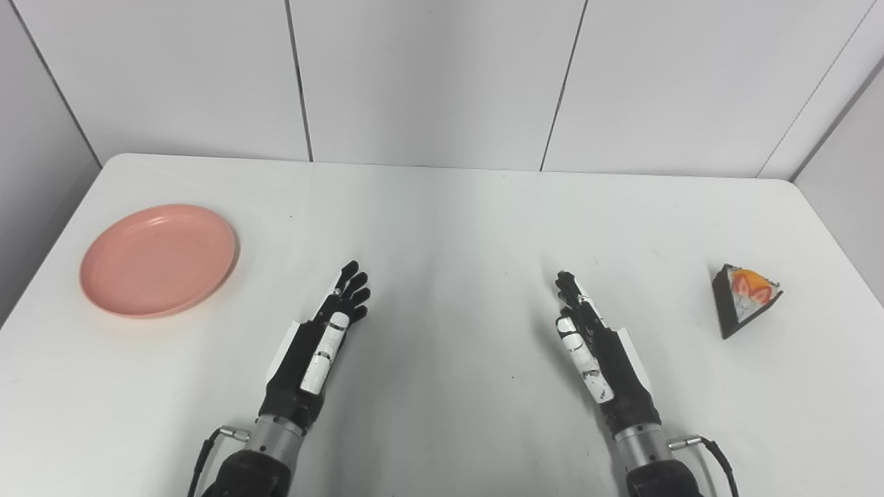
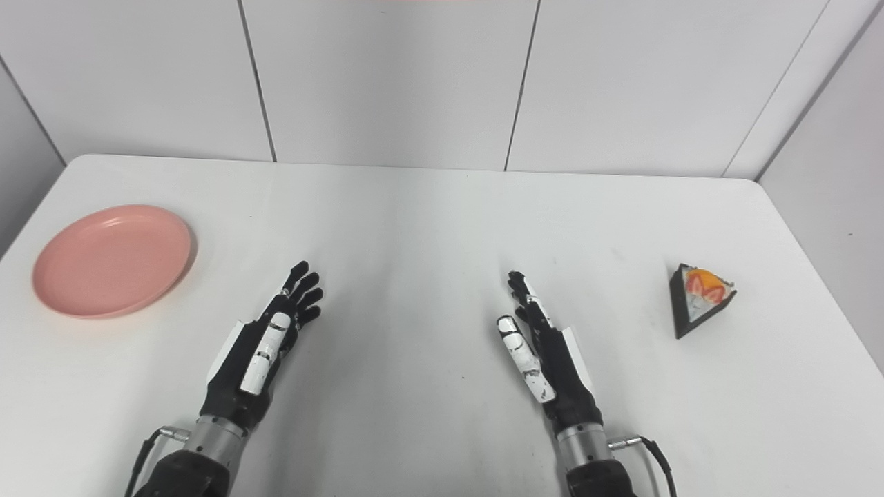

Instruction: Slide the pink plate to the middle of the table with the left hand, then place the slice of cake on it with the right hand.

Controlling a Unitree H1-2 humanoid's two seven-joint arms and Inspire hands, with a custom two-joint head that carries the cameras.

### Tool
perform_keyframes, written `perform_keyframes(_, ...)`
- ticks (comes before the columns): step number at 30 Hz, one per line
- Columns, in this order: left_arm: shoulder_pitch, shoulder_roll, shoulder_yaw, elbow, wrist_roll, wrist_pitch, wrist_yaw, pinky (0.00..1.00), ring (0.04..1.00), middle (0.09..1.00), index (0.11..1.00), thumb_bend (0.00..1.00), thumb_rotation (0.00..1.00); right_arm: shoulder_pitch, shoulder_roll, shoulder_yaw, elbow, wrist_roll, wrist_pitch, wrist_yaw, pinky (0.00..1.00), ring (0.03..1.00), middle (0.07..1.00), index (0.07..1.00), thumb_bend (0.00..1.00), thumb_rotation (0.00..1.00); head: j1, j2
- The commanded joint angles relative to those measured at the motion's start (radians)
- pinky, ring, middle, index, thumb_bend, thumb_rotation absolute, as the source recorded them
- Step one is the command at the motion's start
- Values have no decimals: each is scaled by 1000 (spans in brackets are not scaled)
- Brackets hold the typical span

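Nearest the camera, both forearms come in from the bottom edge. The left robot hand is held edge-up over the white surface, fingers stretched out and slightly spread, holding nothing. The right robot hand mirrors it: fingers extended forward, empty, palm turned inward. Both sit near the front middle, well apart from each other and from either object.

The pink plate lies flat at the far left of the surface, empty, well left of the left robot hand and not touched. The slice of cake, a dark-sided wedge with white cream and orange-red fruit on top, sits by the right edge, well apart from the right robot hand.

Progress: nothing looks done yet. The plate is not at the middle and the cake is not on it. Left to do: left robot hand reaches the plate and slides it to centre; then right robot hand picks up the cake and sets it on the plate.
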Motion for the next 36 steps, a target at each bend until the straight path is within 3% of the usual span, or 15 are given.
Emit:
perform_keyframes(1, 38, -3, -12, 14, 10, 49, -4, 936, 953, 971, 958, 417, 1000, 5, -4, 5, -14, 1, 11, 15, 927, 950, 948, 943, 356, 1000, 1, -1)
perform_keyframes(30, 38, -2, -12, 17, 8, 47, -5, 933, 951, 967, 956, 418, 1000, 0, -5, 7, 3, 0, -11, 14, 922, 947, 948, 946, 342, 1000, 3, -9)
perform_keyframes(36, 30, -13, -17, 42, 12, 38, -1, 941, 955, 966, 956, 404, 1000, -4, -12, 1, 27, 4, -24, 12, 918, 947, 950, 942, 345, 1000, 81, -48)
